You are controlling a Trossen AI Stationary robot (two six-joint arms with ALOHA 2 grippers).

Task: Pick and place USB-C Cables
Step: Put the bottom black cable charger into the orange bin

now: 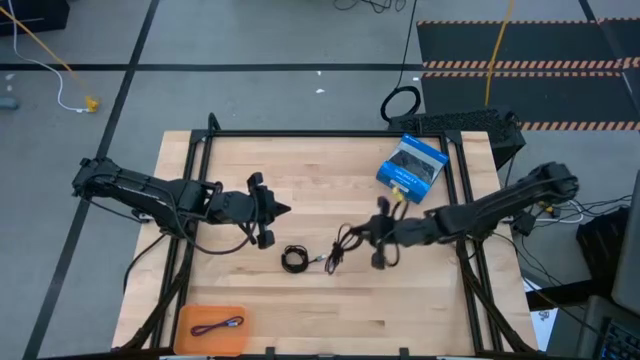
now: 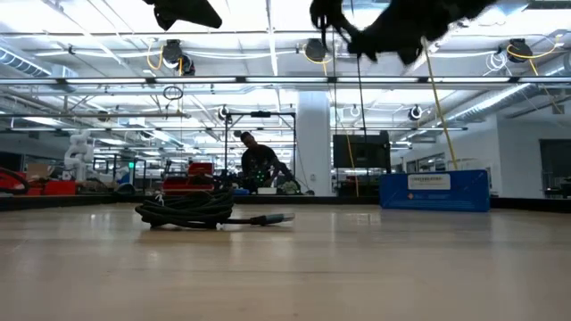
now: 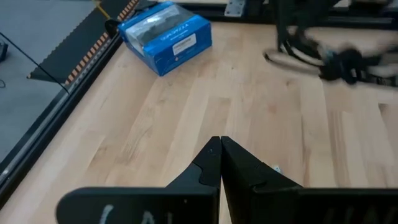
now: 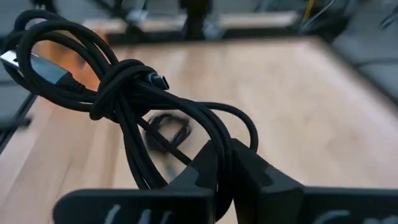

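A loose black cable bundle [image 1: 342,245] hangs from my right gripper [image 1: 378,236] above the middle of the table; in the right wrist view the knotted bundle [image 4: 124,87] fills the picture. The tight black coil [image 1: 295,258] lies flat on the wood just left of it, its plug [image 2: 277,218] pointing right in the low view. The purplish-blue cable [image 1: 218,324] lies in an orange tray [image 1: 190,312] at the near-left corner. My left gripper [image 1: 276,210] hovers shut over the table, left of the coil, touching nothing. My right gripper pinches a few strands of the black bundle [image 4: 214,146] between its two fingers. The bundle's knotted part [image 4: 118,81] and a silver-grey plug [image 4: 37,67] stick out beyond the fingertips. The bundle is lifted clear of the table; no part of it shows on the wood in the low view.
A blue packaged box [image 1: 412,166] lies near the far-right corner. A black frame rail [image 1: 300,134] runs around the table's edges. Bare wood [image 1: 400,310] lies along the near side. A person [image 2: 259,165] is in the room far behind the table.
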